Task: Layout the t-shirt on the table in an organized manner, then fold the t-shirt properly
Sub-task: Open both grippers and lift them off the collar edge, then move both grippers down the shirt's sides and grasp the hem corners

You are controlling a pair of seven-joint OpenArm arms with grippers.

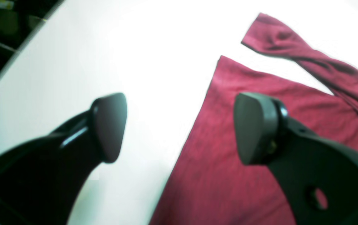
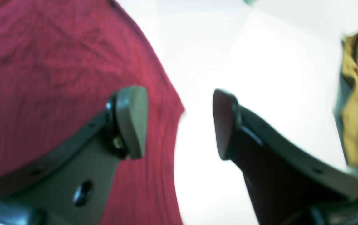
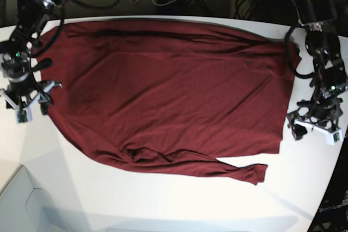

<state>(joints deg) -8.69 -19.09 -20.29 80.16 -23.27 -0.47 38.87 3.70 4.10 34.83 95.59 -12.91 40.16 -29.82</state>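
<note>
Fingers are standing wide and empty on both sides: the right gripper is hovering beside one edge of the wrinkly dark red cloth t-shirt, the left gripper beside the opposite edge. Spread across the smooth white table, the shirt is showing a twisted sleeve along its near side; smoothing that first seems wise.

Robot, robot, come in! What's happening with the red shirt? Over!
Left gripper open, empty. Right gripper open, empty. T-shirt spread on table, one sleeve twisted along the near edge. Nothing blocking.
</note>
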